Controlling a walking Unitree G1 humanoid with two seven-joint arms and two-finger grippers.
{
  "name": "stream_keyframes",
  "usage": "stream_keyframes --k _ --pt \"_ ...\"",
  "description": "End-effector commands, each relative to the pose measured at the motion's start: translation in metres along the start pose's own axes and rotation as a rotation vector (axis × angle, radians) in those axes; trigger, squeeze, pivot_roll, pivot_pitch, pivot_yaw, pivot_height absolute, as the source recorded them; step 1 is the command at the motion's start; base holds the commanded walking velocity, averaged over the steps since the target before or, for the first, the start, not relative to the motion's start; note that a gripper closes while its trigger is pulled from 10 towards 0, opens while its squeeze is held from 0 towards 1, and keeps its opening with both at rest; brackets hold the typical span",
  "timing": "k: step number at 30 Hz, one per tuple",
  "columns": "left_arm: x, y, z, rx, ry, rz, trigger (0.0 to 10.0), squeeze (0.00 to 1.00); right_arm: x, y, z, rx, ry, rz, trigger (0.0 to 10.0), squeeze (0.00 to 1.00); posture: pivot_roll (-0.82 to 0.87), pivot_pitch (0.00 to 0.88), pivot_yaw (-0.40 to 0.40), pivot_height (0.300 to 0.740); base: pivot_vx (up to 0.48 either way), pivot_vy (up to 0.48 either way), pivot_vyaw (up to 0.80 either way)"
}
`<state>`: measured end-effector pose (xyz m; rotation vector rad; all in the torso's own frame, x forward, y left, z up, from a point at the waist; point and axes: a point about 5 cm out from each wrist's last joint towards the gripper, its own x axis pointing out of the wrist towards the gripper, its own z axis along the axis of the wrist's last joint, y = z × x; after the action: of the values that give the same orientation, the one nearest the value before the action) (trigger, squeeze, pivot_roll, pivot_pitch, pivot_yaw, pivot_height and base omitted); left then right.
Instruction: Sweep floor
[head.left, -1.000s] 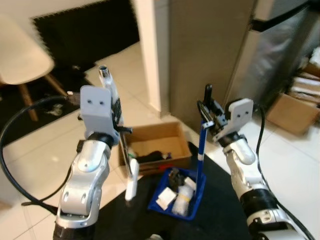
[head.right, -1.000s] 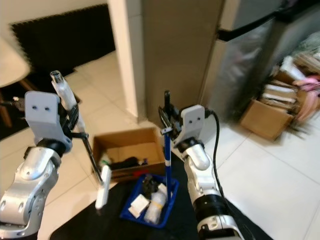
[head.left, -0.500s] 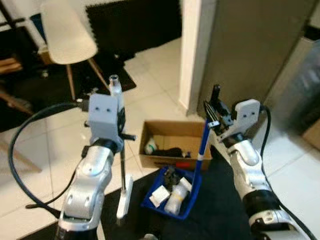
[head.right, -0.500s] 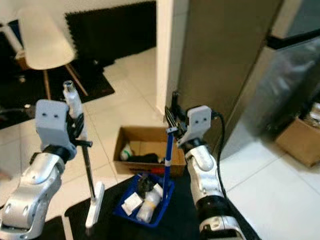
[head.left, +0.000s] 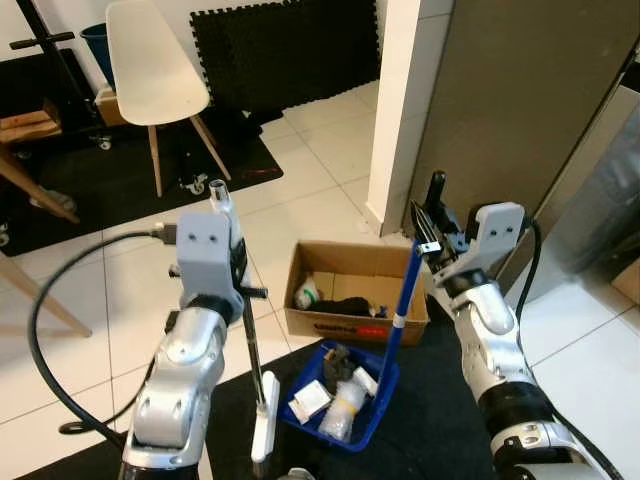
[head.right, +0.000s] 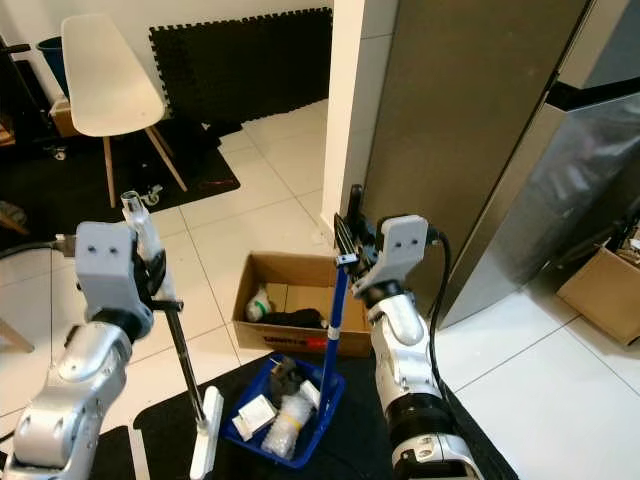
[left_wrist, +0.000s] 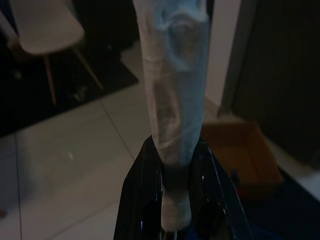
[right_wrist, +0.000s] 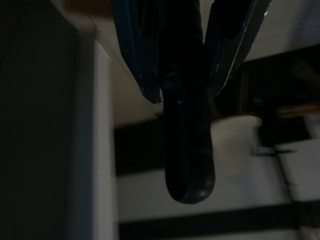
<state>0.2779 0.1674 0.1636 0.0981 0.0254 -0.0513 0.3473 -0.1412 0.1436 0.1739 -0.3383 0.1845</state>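
My left gripper (head.left: 238, 268) is shut on the broom handle (left_wrist: 172, 95), whose upper end is wrapped in pale tape. The thin dark stick runs down to a white broom head (head.left: 263, 440) over the black mat. My right gripper (head.left: 433, 238) is shut on the blue dustpan pole (head.left: 402, 300), on its black grip (right_wrist: 187, 130). The blue dustpan (head.left: 374, 405) stands on the mat to the right of the broom head. It holds white packets and a crumpled plastic bottle (head.left: 338, 412).
An open cardboard box (head.left: 352, 268) with a few items lies on the white tiles just beyond the dustpan. A white pillar (head.left: 403, 100) and a dark cabinet (head.left: 520, 90) rise behind it. A white chair (head.left: 150, 70) stands far left on a dark mat.
The camera has swung and pulled back, bringing the chair and more floor into view. Both grippers keep their hold. The broom now hangs more upright, its head lower beside the dustpan.
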Motion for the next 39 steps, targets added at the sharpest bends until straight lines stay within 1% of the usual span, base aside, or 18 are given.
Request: stream_keyframes --k 1,4,10,13,16,17,19,21,25,27,28,30,31,33,34,35,37,39 --pt "-0.001 -0.001 -0.004 0.017 -0.001 -0.005 10.0 0.0 -0.003 -0.008 0.0 0.015 -0.028 -0.09 10.0 0.0 0.13 0.101 0.013 0.74 0.0 0.0 0.0" --pt "-0.003 -0.003 -0.009 -0.005 0.021 -0.017 10.0 0.0 -0.008 -0.017 -0.004 0.06 -0.015 -0.191 10.0 0.0 0.13 0.101 0.013 0.74 0.0 0.0 0.0" --pt "-0.003 -0.007 -0.02 -0.044 0.069 -0.033 10.0 0.0 -0.013 -0.022 -0.011 0.043 0.025 -0.253 10.0 0.0 0.12 0.101 0.013 0.74 0.0 0.0 0.0" --pt "-0.003 -0.008 -0.028 -0.06 0.085 -0.045 10.0 0.0 -0.017 -0.016 -0.016 0.002 0.043 -0.23 10.0 0.0 0.12 0.096 0.016 0.74 0.0 0.0 0.0" --pt "-0.003 -0.008 -0.03 -0.056 0.087 -0.043 10.0 0.0 -0.019 -0.013 -0.02 -0.011 0.054 -0.216 10.0 0.0 0.11 0.092 0.018 0.74 0.0 0.0 0.0" --pt "-0.003 -0.008 -0.032 -0.057 0.087 -0.042 10.0 0.0 -0.02 -0.01 -0.023 -0.035 0.069 -0.201 10.0 0.0 0.11 0.092 0.018 0.74 0.0 0.0 0.0" --pt "-0.003 -0.01 -0.034 -0.048 0.071 -0.045 10.0 0.0 -0.023 0.0 -0.029 -0.051 0.097 -0.157 10.0 0.0 0.11 0.089 0.018 0.74 0.0 0.0 0.0" --pt "-0.003 -0.012 -0.035 -0.037 0.062 -0.056 10.0 0.0 -0.025 0.004 -0.033 -0.057 0.114 -0.137 10.0 0.0 0.11 0.084 0.016 0.74 0.0 0.0 0.0" --pt "-0.003 -0.015 -0.035 -0.034 0.061 -0.065 10.0 0.0 -0.025 0.004 -0.032 -0.06 0.1 -0.141 10.0 0.0 0.11 0.084 0.016 0.74 0.0 0.0 0.0" --pt "-0.002 -0.016 -0.035 -0.029 0.06 -0.064 10.0 0.0 -0.024 -0.001 -0.028 -0.055 0.078 -0.175 10.0 0.0 0.11 0.079 0.016 0.74 0.0 0.0 0.0" --pt "-0.002 -0.016 -0.037 -0.026 0.062 -0.065 10.0 0.0 -0.022 -0.004 -0.025 -0.083 0.066 -0.185 10.0 0.0 0.11 0.078 0.017 0.74 0.0 0.0 0.0" --pt "-0.002 -0.017 -0.038 -0.024 0.064 -0.066 10.0 0.0 -0.021 -0.007 -0.024 -0.106 0.059 -0.189 10.0 0.0 0.11 0.078 0.017 0.74 0.0 0.0 0.0" --pt "-0.002 -0.017 -0.04 -0.015 0.068 -0.067 10.0 0.0 -0.022 -0.007 -0.025 -0.133 0.073 -0.171 10.0 0.0 0.11 0.076 0.018 0.74 0.0 0.0 0.0" --pt "-0.002 -0.017 -0.04 -0.015 0.068 -0.067 10.0 0.0 -0.022 -0.007 -0.025 -0.133 0.073 -0.171 10.0 0.0 0.11 0.076 0.018 0.74 0.0 0.0 0.0" --pt "-0.001 -0.016 -0.044 0.0 0.074 -0.066 10.0 0.0 -0.029 -0.006 -0.035 -0.19 0.13 -0.126 10.0 0.0 0.11 0.078 0.018 0.74 0.0 0.0 0.0" --pt "-0.001 -0.016 -0.046 0.005 0.076 -0.064 10.0 0.0 -0.033 -0.006 -0.04 -0.212 0.152 -0.11 10.0 0.0 0.11 0.078 0.018 0.74 0.0 0.0 0.0" --pt "-0.001 -0.016 -0.046 0.008 0.078 -0.062 10.0 0.0 -0.036 -0.006 -0.042 -0.225 0.164 -0.103 10.0 0.0 0.11 0.08 0.018 0.74 0.0 0.0 0.0" --pt "-0.001 -0.015 -0.048 0.011 0.08 -0.059 10.0 0.0 -0.039 0.001 -0.046 -0.233 0.167 -0.058 10.0 0.0 0.11 0.082 0.019 0.74 0.0 0.0 0.0"
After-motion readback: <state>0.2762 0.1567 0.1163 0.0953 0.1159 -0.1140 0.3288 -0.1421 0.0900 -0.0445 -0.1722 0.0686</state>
